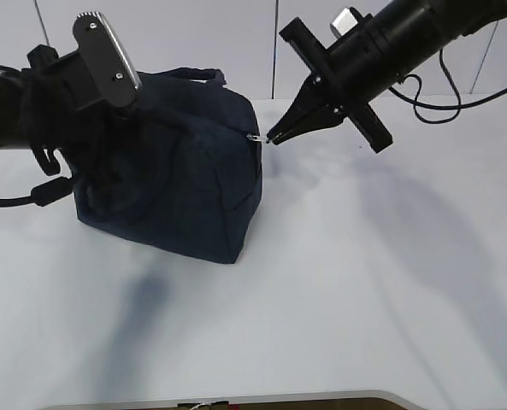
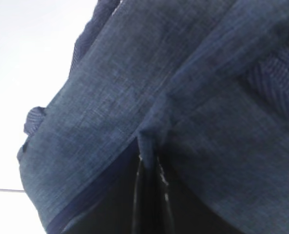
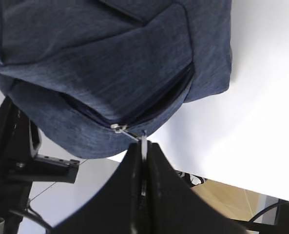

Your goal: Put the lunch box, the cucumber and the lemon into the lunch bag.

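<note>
The dark navy lunch bag (image 1: 176, 171) stands on the white table, left of centre. My left gripper (image 2: 150, 156) is shut on a pinch of the bag's fabric (image 2: 151, 139) at its left end, its body (image 1: 103, 64) high beside the bag. My right gripper (image 1: 274, 137) is shut on the silver ring pull (image 1: 257, 137) at the bag's upper right corner. In the right wrist view that ring pull (image 3: 143, 145) is clamped between the closed jaws, with the slider (image 3: 117, 127) just above. The lunch box, the cucumber and the lemon are out of view.
Bare white table (image 1: 364, 282) spreads in front of and to the right of the bag. A black cable (image 1: 428, 98) hangs behind the right arm. The table's front edge (image 1: 236, 400) runs along the bottom.
</note>
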Available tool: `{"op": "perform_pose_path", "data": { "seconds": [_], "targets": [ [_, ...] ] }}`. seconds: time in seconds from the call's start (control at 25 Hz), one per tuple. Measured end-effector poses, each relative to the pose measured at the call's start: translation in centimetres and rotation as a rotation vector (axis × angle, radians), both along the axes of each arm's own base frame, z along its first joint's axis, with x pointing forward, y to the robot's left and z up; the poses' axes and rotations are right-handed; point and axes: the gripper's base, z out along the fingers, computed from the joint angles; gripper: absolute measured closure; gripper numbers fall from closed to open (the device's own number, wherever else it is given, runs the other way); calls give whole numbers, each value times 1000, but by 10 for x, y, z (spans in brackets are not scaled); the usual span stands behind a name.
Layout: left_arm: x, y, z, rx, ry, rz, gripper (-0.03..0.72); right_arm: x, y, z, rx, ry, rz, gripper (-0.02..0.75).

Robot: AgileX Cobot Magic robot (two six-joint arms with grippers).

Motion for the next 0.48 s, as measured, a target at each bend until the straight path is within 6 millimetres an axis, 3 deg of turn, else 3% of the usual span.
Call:
{"op": "perform_pose_path", "data": {
  "seconds": [0.48],
  "targets": [
    [1, 3, 0, -22, 1, 44, 696, 9, 1, -27, -14, 34, 27, 733]
  ]
}}
